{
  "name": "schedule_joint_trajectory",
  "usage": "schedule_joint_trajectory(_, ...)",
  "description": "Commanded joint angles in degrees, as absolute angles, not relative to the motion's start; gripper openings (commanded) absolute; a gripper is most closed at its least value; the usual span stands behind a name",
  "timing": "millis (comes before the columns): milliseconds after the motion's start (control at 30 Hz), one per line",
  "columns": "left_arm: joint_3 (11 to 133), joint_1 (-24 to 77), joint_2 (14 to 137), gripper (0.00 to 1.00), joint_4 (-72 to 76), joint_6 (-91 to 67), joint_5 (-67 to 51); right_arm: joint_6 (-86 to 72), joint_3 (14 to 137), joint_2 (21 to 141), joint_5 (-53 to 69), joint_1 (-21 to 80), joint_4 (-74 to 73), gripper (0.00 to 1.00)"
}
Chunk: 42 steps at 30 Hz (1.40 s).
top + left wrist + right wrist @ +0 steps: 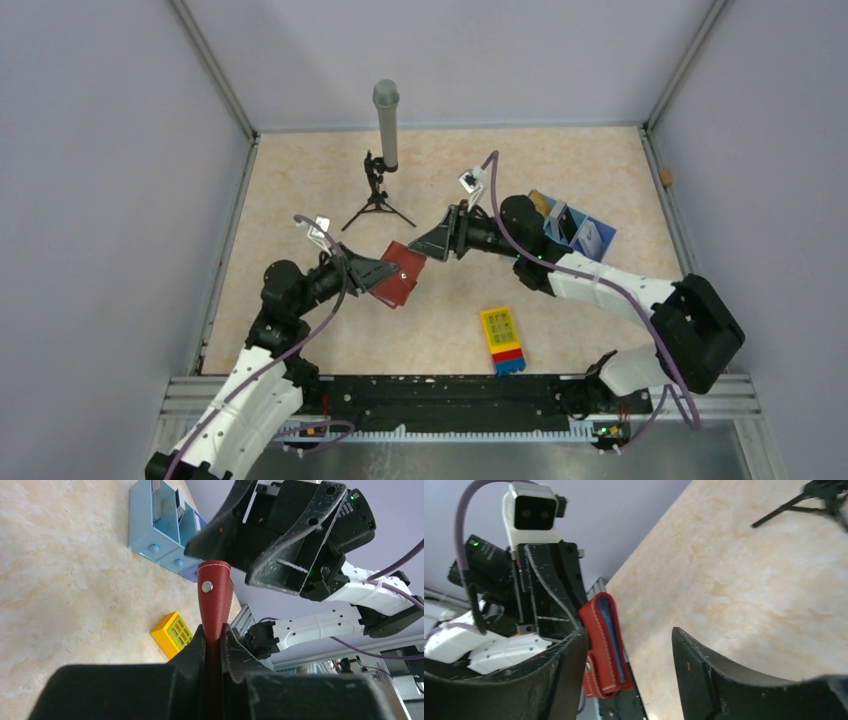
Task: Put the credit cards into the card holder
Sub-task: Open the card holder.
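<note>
My left gripper [385, 272] [216, 627] is shut on the dark-red card holder [403, 272] [214, 595] and holds it folded, above the table, with its snap tab facing the left wrist camera. My right gripper [437, 243] [629, 632] stands open at the holder's far end. In the right wrist view the card holder [604, 645] shows its blue-grey inner edge and lies close to one finger, with a wide gap to the other. Thin credit cards [159, 500] stand in the light-blue tray [597, 240]; a yellow-gold one [540, 203] shows at its left end.
A yellow, red and blue block [503, 340] [172, 634] lies near the front edge. A small tripod with a grey cylinder [383, 150] stands at the back centre. The light-blue tray [150, 535] sits at the right. Walls ring the table.
</note>
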State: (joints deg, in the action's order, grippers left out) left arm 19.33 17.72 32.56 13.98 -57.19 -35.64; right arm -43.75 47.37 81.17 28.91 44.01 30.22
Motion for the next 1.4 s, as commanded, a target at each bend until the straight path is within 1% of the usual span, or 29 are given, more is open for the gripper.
schedule_joint_trajectory(0,23.4,17.9,33.3,0.00,13.8,-56.0,-37.8,-34.9,50.3,74.3,26.5,41.1,22.6,0.64)
schedule_joint_trajectory(33,23.7,17.9,33.8,0.00,13.9,-56.5,-37.5,-32.8,50.4,72.6,26.3,41.1,20.9,0.65)
schedule_joint_trajectory(200,25.7,17.9,36.1,0.00,10.8,-57.7,-35.2,-26.3,50.0,67.8,29.6,41.1,15.5,0.53)
schedule_joint_trajectory(300,26.2,17.9,37.5,0.00,10.8,-58.0,-36.1,-25.9,49.6,67.4,35.1,41.1,16.0,0.54)
schedule_joint_trajectory(400,25.9,17.9,38.7,0.00,11.9,-58.5,-37.0,-28.4,48.8,68.5,39.2,41.2,19.8,0.54)
schedule_joint_trajectory(567,25.4,17.9,39.2,0.00,13.7,-59.0,-38.8,-30.3,48.8,71.6,41.2,42.3,24.2,0.53)
schedule_joint_trajectory(633,25.2,17.9,39.2,0.00,14.1,-59.1,-39.4,-31.2,48.9,73.1,41.7,42.8,25.7,0.52)
schedule_joint_trajectory(733,24.6,17.9,38.8,0.00,15.4,-59.8,-40.5,-32.2,49.3,75.8,42.4,43.3,27.4,0.46)
schedule_joint_trajectory(800,24.2,17.9,38.8,0.00,17.2,-60.4,-41.4,-32.2,49.5,77.2,42.9,43.5,27.6,0.44)
schedule_joint_trajectory(1033,23.4,17.9,39.0,0.00,21.5,-62.6,-42.8,-31.7,50.6,81.0,45.7,45.2,27.0,0.43)
schedule_joint_trajectory(1200,23.1,17.9,38.9,0.00,22.1,-62.7,-41.8,-31.4,52.2,83.1,48.2,47.5,26.0,0.41)
schedule_joint_trajectory(1367,23.0,17.9,37.7,0.00,21.6,-62.1,-39.9,-31.1,52.0,83.1,46.9,48.3,24.2,0.40)
